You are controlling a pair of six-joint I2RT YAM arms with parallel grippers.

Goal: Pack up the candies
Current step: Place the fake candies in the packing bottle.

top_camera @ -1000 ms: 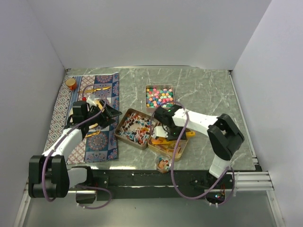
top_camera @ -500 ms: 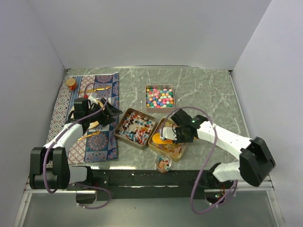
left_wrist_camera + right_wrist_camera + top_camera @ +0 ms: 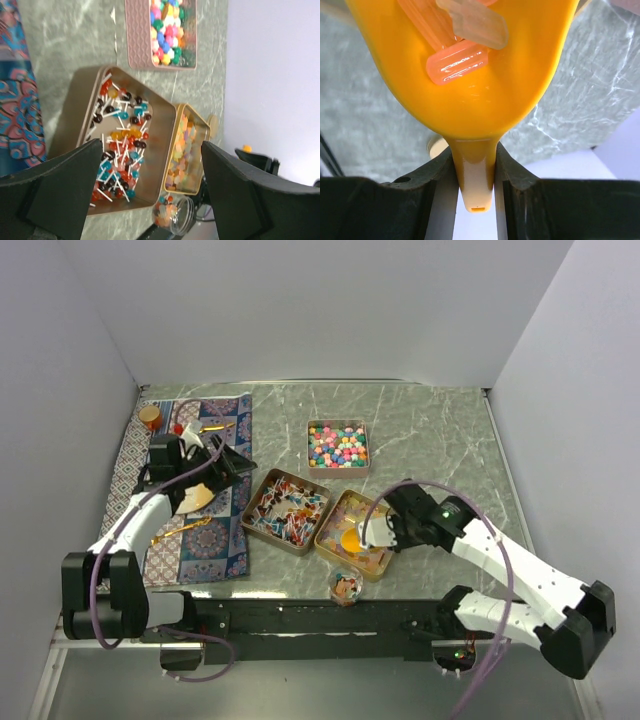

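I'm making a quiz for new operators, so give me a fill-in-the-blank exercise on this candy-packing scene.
The right pincer holds the yellow scoop, with candies in it, by its ___. The left pincer stands ___, with nothing between its fingers. Of all the tins, the tin of round multicolour balls stands ___ from the table's near edge.
Missing words: handle; open; farthest.

There are three tins: one pink tin [image 3: 308, 445] of round candies [image 3: 338, 445], one lollipop tin [image 3: 159, 135] of lollipops [image 3: 122, 145] and one gold tin [image 3: 329, 517] of soft squares [image 3: 182, 150]. Each kind has too many to count. One yellow scoop [image 3: 470, 100] sits between the right fingers [image 3: 395, 210], and three squares show in it, just past the fingertips. There is one little jar [image 3: 345, 587], one patterned cloth [image 3: 200, 440] and two grippers, the left gripper [image 3: 151, 145] and the right gripper [image 3: 474, 170].
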